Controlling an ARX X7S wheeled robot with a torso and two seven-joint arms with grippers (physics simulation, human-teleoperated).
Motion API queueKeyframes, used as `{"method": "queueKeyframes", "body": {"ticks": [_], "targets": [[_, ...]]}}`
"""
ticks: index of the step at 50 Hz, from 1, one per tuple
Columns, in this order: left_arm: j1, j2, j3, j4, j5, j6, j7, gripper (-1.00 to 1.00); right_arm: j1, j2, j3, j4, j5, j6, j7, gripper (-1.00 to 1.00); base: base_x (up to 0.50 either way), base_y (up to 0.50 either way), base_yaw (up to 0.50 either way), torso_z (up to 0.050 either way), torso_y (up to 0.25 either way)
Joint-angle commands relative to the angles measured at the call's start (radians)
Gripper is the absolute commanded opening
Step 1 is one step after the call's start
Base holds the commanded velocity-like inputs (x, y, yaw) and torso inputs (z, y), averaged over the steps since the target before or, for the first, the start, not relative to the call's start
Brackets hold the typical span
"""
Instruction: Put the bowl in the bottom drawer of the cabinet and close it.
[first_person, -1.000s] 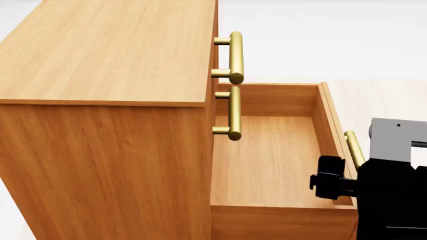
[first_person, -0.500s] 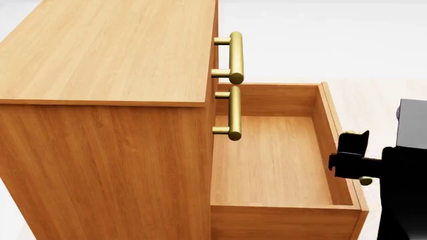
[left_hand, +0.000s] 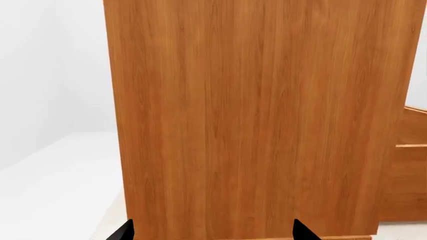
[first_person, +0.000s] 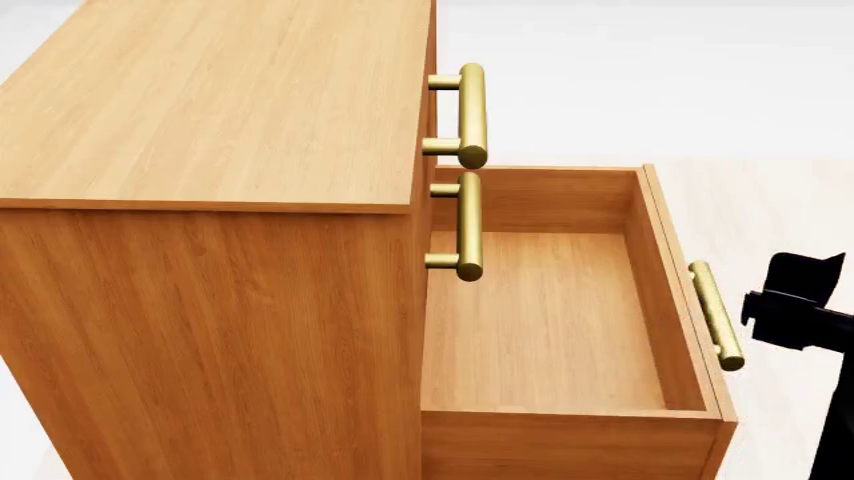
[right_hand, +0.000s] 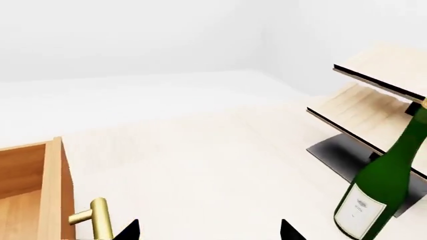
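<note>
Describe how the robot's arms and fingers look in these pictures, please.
Little shows. In the head view the right gripper is a matte black, blocky shape. Each wrist view shows only two black pointed tips of the fingers. No cables or markings are visible.

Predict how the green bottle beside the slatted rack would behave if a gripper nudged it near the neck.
The green bottle looks tall and narrow-based, so it would probably tip rather than slide. Its round body suggests it would then roll. The glossy surface looks like glass, so likely slippery and breakable. It stands upright beside the rack.
</note>
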Motion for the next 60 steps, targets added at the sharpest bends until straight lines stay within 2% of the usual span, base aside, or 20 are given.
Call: {"method": "queueKeyframes", "body": {"ticks": [1,14,32,53,60], "targets": [[-0.011,0.006,0.007,-0.042,0.005,0.031,0.005,1.0,0.001,-0.006,0.053,0.023,-0.03,0.0,0.066,1.0,0.0,0.0,0.0,0.0,0.0],[-0.012,0.006,0.011,-0.048,0.006,0.034,0.0,1.0,0.005,-0.029,0.138,0.1,-0.065,-0.028,0.148,1.0,0.0,0.0,0.0,0.0,0.0],[-0.015,0.002,0.015,-0.045,0.006,0.029,-0.007,1.0,0.003,-0.039,0.159,0.184,-0.14,-0.086,0.256,1.0,0.0,0.0,0.0,0.0,0.0],[-0.021,-0.001,0.018,-0.055,0.001,0.035,-0.011,1.0,-0.017,-0.036,0.188,0.261,-0.185,-0.134,0.322,1.0,0.0,0.0,0.0,0.0,0.0],[-0.019,-0.002,0.02,-0.051,0.001,0.035,-0.013,1.0,-0.004,-0.029,0.195,0.3,-0.172,-0.082,0.31,1.0,0.0,0.0,0.0,0.0,0.0]]}}
